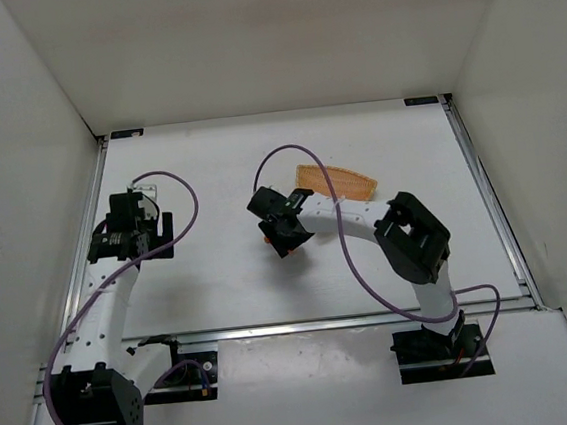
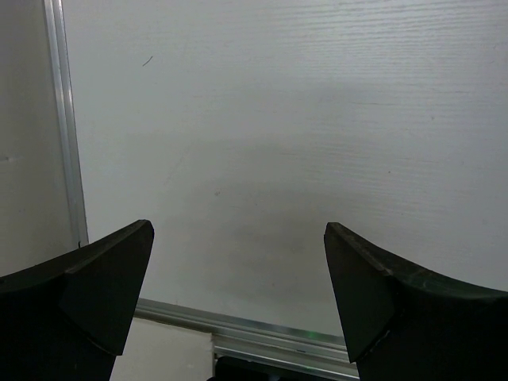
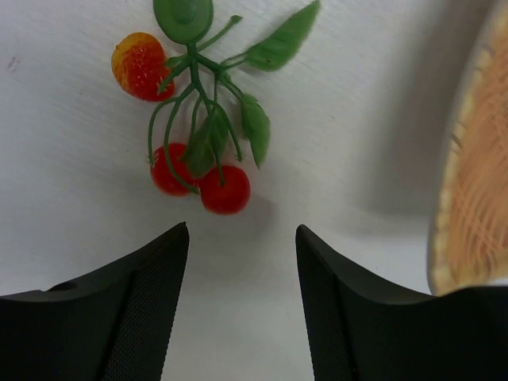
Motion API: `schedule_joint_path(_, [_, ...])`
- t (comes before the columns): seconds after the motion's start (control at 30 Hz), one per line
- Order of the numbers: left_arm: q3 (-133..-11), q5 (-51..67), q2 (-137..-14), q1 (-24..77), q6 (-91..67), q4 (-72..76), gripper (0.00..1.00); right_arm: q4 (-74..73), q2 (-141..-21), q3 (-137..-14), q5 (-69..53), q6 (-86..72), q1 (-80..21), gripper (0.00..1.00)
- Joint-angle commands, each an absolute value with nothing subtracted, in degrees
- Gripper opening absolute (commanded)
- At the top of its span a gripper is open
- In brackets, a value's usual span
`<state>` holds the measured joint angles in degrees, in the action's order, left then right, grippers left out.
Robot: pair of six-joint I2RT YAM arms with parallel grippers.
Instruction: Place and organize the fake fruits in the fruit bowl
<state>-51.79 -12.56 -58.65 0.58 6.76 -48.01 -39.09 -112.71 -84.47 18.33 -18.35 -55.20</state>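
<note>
The fake fruits (image 3: 198, 155) are a small cluster of three glossy red berries on green stems with leaves. They lie on the white table just ahead of my right gripper (image 3: 242, 230), which is open and empty, with the nearest berry just beyond the jaws. In the top view only a red speck of the fruits (image 1: 265, 242) shows beside the right gripper (image 1: 282, 235). The fruit bowl (image 1: 339, 182), a tan woven wicker basket, lies just behind that gripper; its rim shows at the right edge of the right wrist view (image 3: 468, 190). My left gripper (image 1: 130, 232) is open and empty over bare table (image 2: 238, 226).
White walls enclose the table on three sides. Aluminium rails run along the left edge (image 2: 67, 143), the right edge (image 1: 489, 203) and the front (image 1: 324, 322). Purple cables (image 1: 348, 256) loop over both arms.
</note>
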Motion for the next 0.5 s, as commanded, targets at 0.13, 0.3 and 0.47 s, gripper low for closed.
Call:
schedule_joint_path(0.13, [-51.4,-14.7,-60.0,0.4,8.3,-47.6,1.0,-38.3,-116.6,-88.6,14.9,-15.5,-55.0,0.6])
schedule_joint_path(0.3, [-52.6,-14.7,-62.9,0.4,8.3,-47.1,1.0,-37.2,-118.6,-88.6,14.9,-15.5,-55.0,0.58])
schedule_joint_path(0.47, [-53.2,-14.2,-64.1,0.4,8.3,-47.1,1.0,-37.2,-119.9,-89.7,14.9,-15.5,-54.5,0.48])
